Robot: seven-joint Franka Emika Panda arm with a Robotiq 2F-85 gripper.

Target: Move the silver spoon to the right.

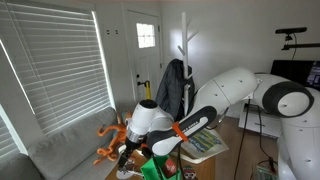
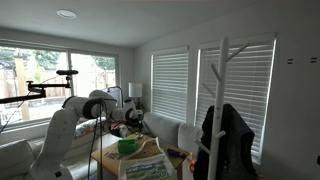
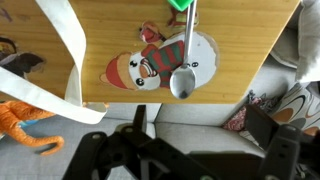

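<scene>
Smooth, glossy silver metal spoon (image 3: pixel 182 80) catches the light. The light-brown wooden tabletop (image 3: pixel 240 40) shows fine grain and a matt finish. The red-and-white snowman-shaped mat (image 3: pixel 128 70) looks flat and printed. The orange plush toy (image 3: pixel 20 118) looks fuzzy.

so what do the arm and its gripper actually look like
White Franka arm of glossy rounded segments with grey joint caps, and an orange strap near the wrist. The black Robotiq gripper has angular, linked fingers.

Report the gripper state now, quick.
Gripper: open, holding nothing. The spoon lies on the snowman mat, clear of the fingers.
</scene>
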